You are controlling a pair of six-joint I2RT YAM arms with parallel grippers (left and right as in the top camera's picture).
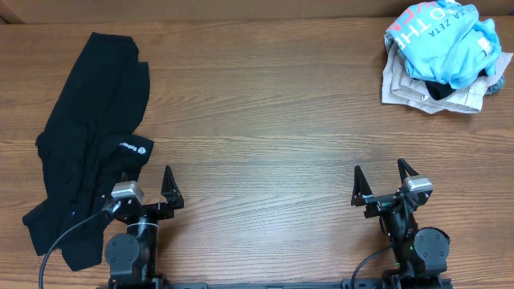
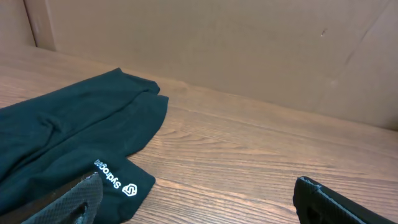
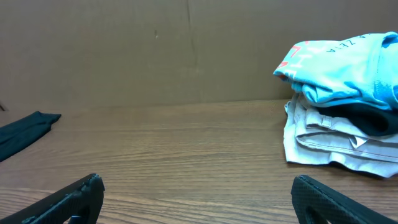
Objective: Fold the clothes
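Not everything is folded yet, I judge: the black garment (image 1: 84, 144) lies rumpled along the left edge of the table (image 1: 265, 120). My left claw (image 1: 146, 189) and right claw (image 1: 379, 183) sit at the near edge, both spread wide, empty.

The brown wooden desk (image 1: 265, 120) holds a rumpled black soft garment (image 1: 80, 152) on the left and a beige garment (image 1: 405, 88) far right.

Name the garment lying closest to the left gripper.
The black garment, spread beside the left gripper; the light blue T-shirt and beige garment are piled far right.
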